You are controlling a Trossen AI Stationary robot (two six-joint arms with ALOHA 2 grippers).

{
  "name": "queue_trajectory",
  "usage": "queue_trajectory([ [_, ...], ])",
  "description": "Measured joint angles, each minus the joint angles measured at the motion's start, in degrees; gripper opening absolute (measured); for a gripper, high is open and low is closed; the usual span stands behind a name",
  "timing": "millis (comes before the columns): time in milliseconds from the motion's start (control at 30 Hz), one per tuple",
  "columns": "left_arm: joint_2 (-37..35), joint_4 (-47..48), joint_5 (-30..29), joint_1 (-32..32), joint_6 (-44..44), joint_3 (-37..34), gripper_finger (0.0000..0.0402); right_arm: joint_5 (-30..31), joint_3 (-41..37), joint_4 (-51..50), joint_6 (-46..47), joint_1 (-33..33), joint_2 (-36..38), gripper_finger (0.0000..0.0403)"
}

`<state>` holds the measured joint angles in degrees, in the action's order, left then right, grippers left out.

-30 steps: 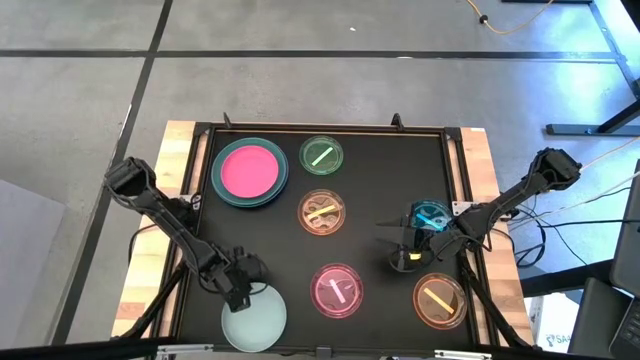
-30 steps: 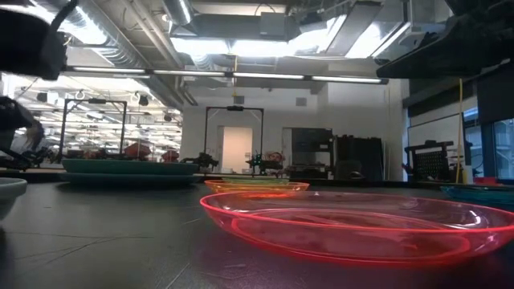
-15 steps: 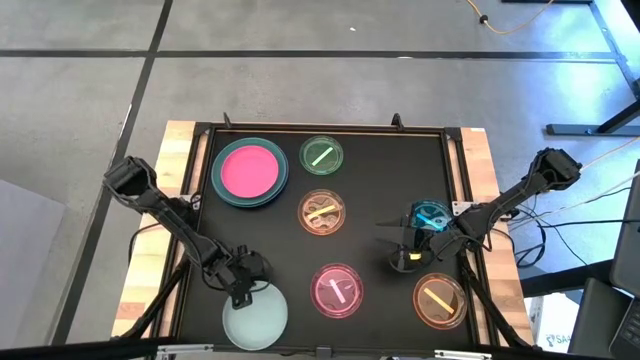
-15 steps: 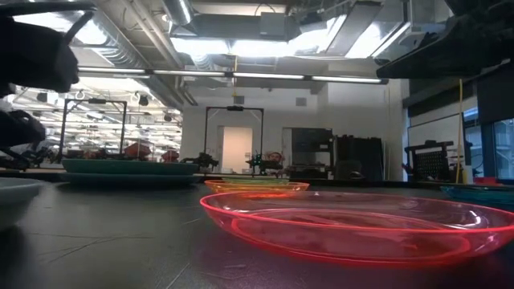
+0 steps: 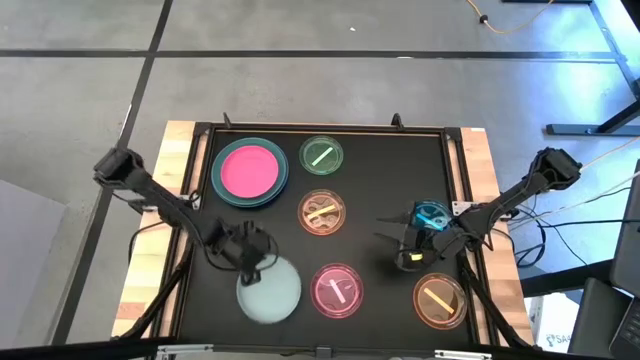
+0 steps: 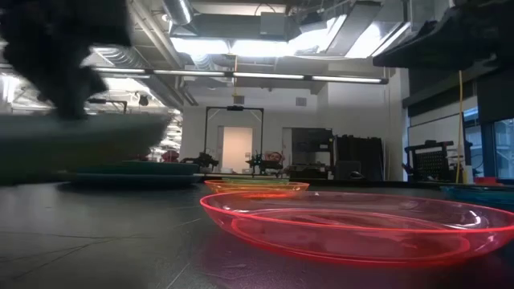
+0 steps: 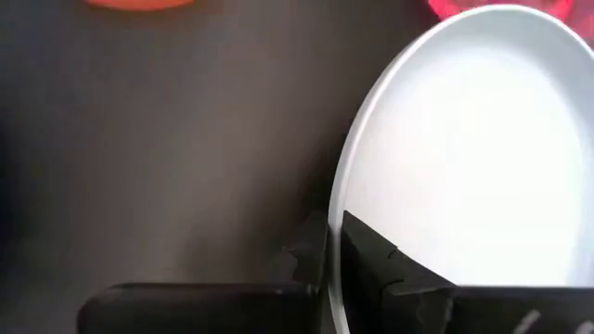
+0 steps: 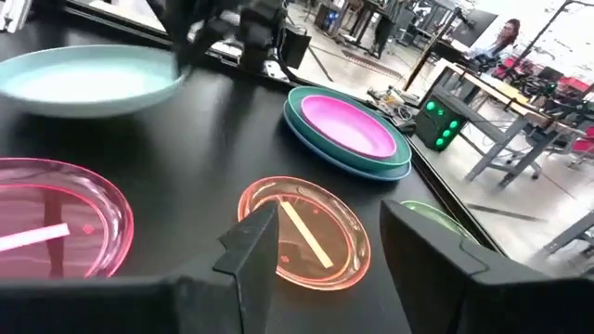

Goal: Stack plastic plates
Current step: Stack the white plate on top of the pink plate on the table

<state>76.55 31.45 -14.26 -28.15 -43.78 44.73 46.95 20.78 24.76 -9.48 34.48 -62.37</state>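
While clamped on its rim, left pincer holds mint plate aloft.

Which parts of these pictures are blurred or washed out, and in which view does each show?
Low view: the pale mint plate and the left gripper above it are smeared by motion blur, while the pink translucent plate is sharp. Left wrist view: that plate is washed out to near white. Right wrist view: it is softly blurred.

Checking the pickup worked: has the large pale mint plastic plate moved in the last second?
Yes. The pale mint plate, gripped by the left gripper, shifted toward the translucent pink plate and off the table.
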Motion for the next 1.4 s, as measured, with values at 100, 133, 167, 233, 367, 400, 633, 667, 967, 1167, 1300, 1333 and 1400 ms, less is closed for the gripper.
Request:
queue_trajectory([
  [100, -5.59, 3.49, -4.50, 5.18, 2.78, 1.14, 0.0013, -0.01, 0.00, -1.59, 0.54, 0.00, 0.02, 0.0184],
  [133, -7.33, 4.22, -5.94, 7.19, 3.84, 1.22, 0.0013, 0.00, -0.01, -2.60, 1.05, 0.00, 0.02, 0.0184],
  [167, -8.96, 4.41, -7.36, 9.22, 4.93, 1.22, 0.0013, 0.06, -0.02, -3.55, 1.60, -0.07, 0.02, 0.0184],
  [233, -12.21, 4.78, -9.95, 13.39, 7.08, 1.23, 0.0013, 0.57, -0.02, -5.32, 2.46, -0.46, 0.02, 0.0184],
  [367, -16.40, 6.59, -15.06, 22.99, 11.89, 1.29, 0.0013, 2.52, -0.04, -8.33, 3.68, -0.51, 0.00, 0.0184],
  [400, -16.88, 7.38, -16.27, 25.60, 12.96, 1.29, 0.0013, 2.74, -0.04, -9.13, 3.78, -0.50, 0.00, 0.0184],
  [633, -16.81, 13.08, -21.16, 44.40, 20.13, 1.29, 0.0013, 6.55, -0.07, -11.22, 3.77, -0.50, 0.00, 0.0184],
  [667, -16.63, 13.08, -21.01, 46.62, 21.14, 1.29, 0.0013, 6.57, -0.07, -11.75, 4.14, -0.50, 0.00, 0.0184],
  [967, -16.73, 15.09, -14.66, 60.18, 24.87, -0.41, 0.0013, 6.55, -0.07, -16.18, 10.60, -0.49, 0.00, 0.0184],
  [1167, -16.69, 14.20, -12.68, 63.44, 25.04, -4.77, 0.0014, 6.45, -0.07, -16.17, 11.04, -0.50, 0.00, 0.0184],
  [1300, -16.67, 14.48, -12.34, 64.24, 25.04, -5.90, 0.0034, 6.17, -0.07, -15.92, 11.41, -0.50, 0.00, 0.0184],
  [1333, -16.67, 14.46, -11.79, 64.49, 25.06, -5.90, 0.0043, 6.11, -0.07, -15.90, 11.56, -0.50, 0.00, 0.0184],
  [1400, -16.67, 14.42, -10.63, 64.85, 25.06, -5.90, 0.0065, 6.11, -0.07, -15.87, 12.16, -0.50, 0.00, 0.0184],
])
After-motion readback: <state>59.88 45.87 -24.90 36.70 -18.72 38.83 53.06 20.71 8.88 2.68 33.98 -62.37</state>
